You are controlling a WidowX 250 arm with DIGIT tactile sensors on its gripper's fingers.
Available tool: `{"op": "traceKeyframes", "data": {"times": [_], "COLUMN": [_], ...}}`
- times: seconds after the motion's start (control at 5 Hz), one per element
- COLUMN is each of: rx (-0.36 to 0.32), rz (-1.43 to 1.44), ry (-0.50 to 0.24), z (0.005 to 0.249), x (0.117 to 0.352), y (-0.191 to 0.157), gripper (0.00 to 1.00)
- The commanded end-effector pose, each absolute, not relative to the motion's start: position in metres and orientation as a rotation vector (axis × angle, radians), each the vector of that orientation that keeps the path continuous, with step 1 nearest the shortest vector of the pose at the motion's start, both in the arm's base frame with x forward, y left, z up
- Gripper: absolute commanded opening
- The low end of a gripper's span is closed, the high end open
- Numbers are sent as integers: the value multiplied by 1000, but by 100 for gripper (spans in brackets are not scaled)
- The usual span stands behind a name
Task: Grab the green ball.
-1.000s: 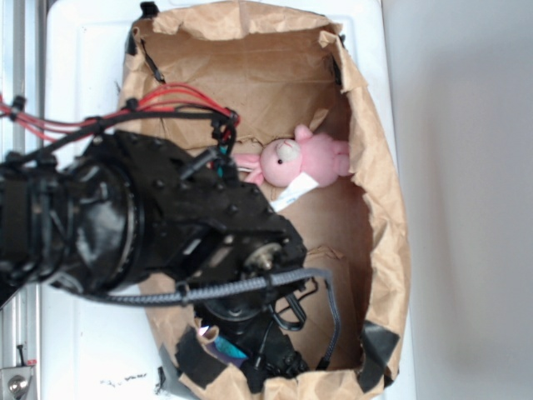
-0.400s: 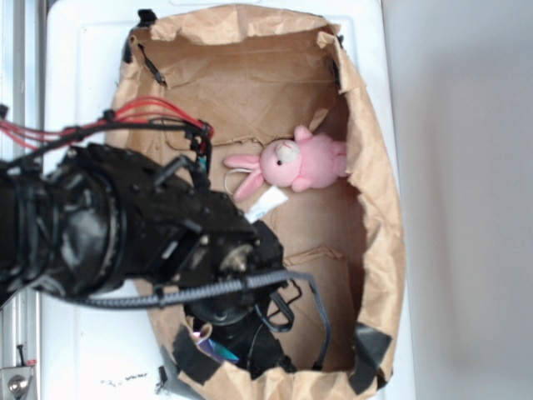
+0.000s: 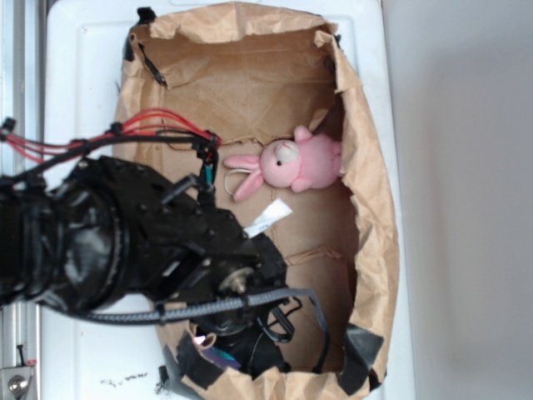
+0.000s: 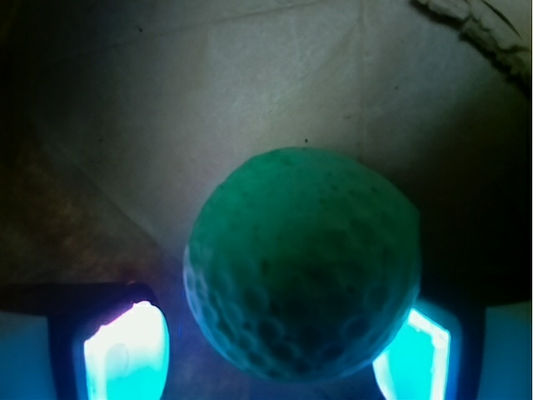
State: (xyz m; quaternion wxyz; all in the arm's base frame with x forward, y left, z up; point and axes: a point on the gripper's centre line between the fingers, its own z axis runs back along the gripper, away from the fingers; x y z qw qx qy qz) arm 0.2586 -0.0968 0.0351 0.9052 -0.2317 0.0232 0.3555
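1. White worktop (image 3: 83,75) carries a crumpled brown paper bag (image 3: 379,250), laid open with torn edges and patches of black tape at its corners.

2. At the left of the exterior view, my black arm (image 3: 117,242) reaches into the lower end of the bag, with red wires looped over it and a ribbed black cable across the wrist. From this view the claw is hidden under the arm.

3. In the wrist view, the claw (image 4: 271,350) shows two glowing cyan fingertips (image 4: 125,350), set apart with the green ball (image 4: 301,262) between them. The ball fills the gap; the right pad looks to be at its edge, but I cannot tell whether either pad is pressing on it.

4. The green ball is round, matte and finely dimpled, and rests on creased paper at the bag floor.

5. To the right, a pink plush bunny (image 3: 296,162) lies against the bag wall, soft and fuzzy, well apart from the claw.

6. Progress, as I judge it: approach and alignment are done; closing firmly and lifting remain.
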Motion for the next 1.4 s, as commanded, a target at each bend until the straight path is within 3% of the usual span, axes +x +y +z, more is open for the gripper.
{"op": "traceKeyframes", "data": {"times": [0.0,0.2,0.4,0.8,1.0,1.2], "rx": [-488,-492,-490,-482,-478,-463], "rz": [654,700,708,693,695,698], "ry": [-31,-34,-25,-19,-10,-16], "z": [51,52,54,53,53,51], "x": [277,282,284,283,282,282], "y": [-97,-92,-89,-87,-86,-85], "gripper": [100,39,0,0,100,100]}}
